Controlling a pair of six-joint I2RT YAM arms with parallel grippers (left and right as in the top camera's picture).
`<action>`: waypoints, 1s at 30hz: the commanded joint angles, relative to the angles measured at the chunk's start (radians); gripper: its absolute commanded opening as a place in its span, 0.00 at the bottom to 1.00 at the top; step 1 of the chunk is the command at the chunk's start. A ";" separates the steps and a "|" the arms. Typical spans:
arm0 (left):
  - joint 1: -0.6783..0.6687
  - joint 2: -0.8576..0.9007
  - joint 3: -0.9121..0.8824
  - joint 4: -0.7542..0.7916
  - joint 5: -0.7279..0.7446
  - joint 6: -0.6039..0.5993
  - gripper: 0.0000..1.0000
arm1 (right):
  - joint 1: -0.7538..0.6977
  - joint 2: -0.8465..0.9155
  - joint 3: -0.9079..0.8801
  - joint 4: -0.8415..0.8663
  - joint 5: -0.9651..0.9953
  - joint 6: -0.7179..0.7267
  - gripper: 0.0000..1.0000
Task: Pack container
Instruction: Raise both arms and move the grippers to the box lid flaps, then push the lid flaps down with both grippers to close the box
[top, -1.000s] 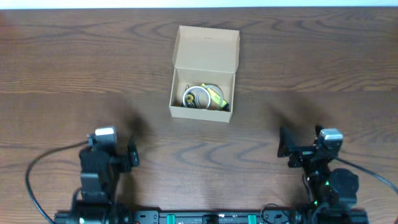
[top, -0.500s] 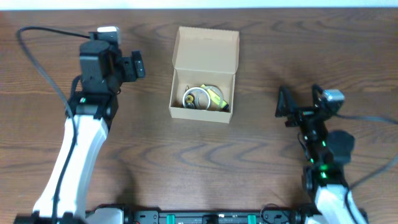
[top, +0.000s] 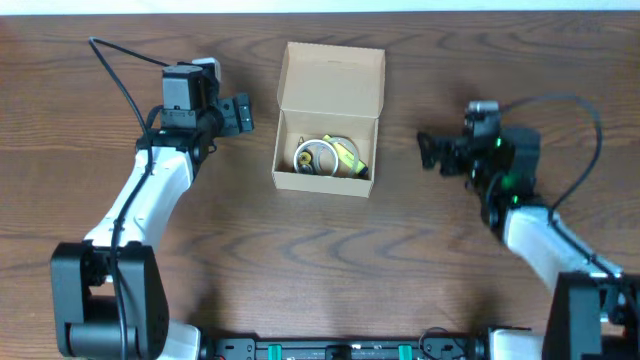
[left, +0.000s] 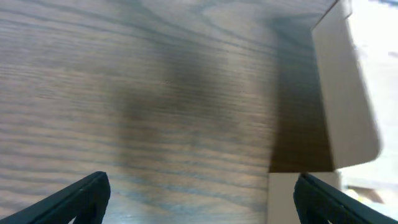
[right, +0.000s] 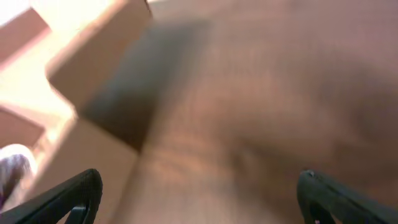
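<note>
- The small rectangular tan-brown cardboard container (top: 321, 181) sits on the dark wood-grain worktop (top: 320, 270), a little back from centre. Its hinged flap lid (top: 333, 77) is thrown open towards the far side.
- Inside lie a white tape roll (top: 315, 157) and a yellow-and-black item (top: 348, 154) just beside it; what that item is I cannot tell.
- A second ago both arms were folded back at the near edge. The white left arm (top: 150, 190) has since swung out to the container's left, level with the hinge. The white right arm (top: 520, 215) has come in on the right, level with the box body.
- The left jaws and the right jaws both stand wide apart and hold nothing. Neither touches the cardboard.
- The container, its lid and its contents have not shifted over that second.
- The left wrist view shows the lid's edge close by on the right; the right wrist view is blurred, with cardboard at its left.
- My judgement: the items look packed already, and flanking the box suggests that closing the lid comes next.
</note>
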 joint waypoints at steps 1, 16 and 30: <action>0.007 0.004 0.013 0.049 0.059 -0.058 0.95 | -0.005 0.032 0.121 -0.039 -0.064 -0.041 0.99; 0.009 0.336 0.279 0.231 0.224 -0.204 0.66 | 0.003 0.083 0.246 -0.026 0.074 -0.153 0.04; 0.026 0.388 0.291 0.176 0.203 -0.257 0.06 | 0.029 0.426 0.266 0.174 -0.039 0.328 0.01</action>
